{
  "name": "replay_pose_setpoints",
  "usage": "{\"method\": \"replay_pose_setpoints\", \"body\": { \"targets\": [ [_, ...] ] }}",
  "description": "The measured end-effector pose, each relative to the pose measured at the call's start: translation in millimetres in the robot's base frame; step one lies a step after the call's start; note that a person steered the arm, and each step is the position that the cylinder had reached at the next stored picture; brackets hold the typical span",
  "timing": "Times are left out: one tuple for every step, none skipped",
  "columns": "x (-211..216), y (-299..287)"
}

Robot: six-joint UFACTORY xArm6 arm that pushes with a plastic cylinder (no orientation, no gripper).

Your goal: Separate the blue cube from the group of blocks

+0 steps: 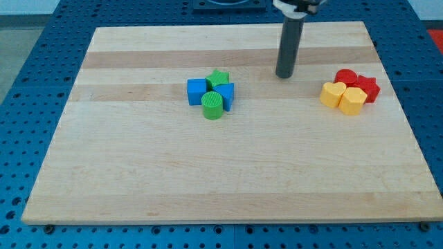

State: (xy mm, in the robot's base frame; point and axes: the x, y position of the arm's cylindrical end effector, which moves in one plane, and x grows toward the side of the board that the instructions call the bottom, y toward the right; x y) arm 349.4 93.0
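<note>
Light wooden board (138,173) sitting on a blue pegboard table (28,69), pretty clean setup. I'll use the blue cube (197,91) as the reference point since that's the task's thing. It sits a bit to the view's left of the board's middle, and it's the leftmost piece of a tight little cluster.

Touching it on the view's right: a green star (219,77) up and to the right, a blue triangular block (226,94) directly right, and a green cylinder (213,108) down and to the right. All four are packed together, no visible gaps.

My tip (284,75) is resting on the board well to the view's right of the blue cube and slightly higher in the view, clear of the cluster. It's just a bare rod, not pressing against or touching any block.

Way further to the right of the cube is a second bunch: a red cylinder (345,77), a red star (369,88), a yellow heart-ish block (333,93) and a yellow hexagon-looking block (352,101), all huddled together.
</note>
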Motion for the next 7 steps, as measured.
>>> {"method": "replay_pose_setpoints", "body": {
  "targets": [
    [9.1,-22.0],
    [16.5,-40.9],
    [20.9,-57.6],
    [27.5,-73.8],
    [34.5,-90.5],
    [41.1,-105.8],
    [44.4,-116.5]
  ]
}}
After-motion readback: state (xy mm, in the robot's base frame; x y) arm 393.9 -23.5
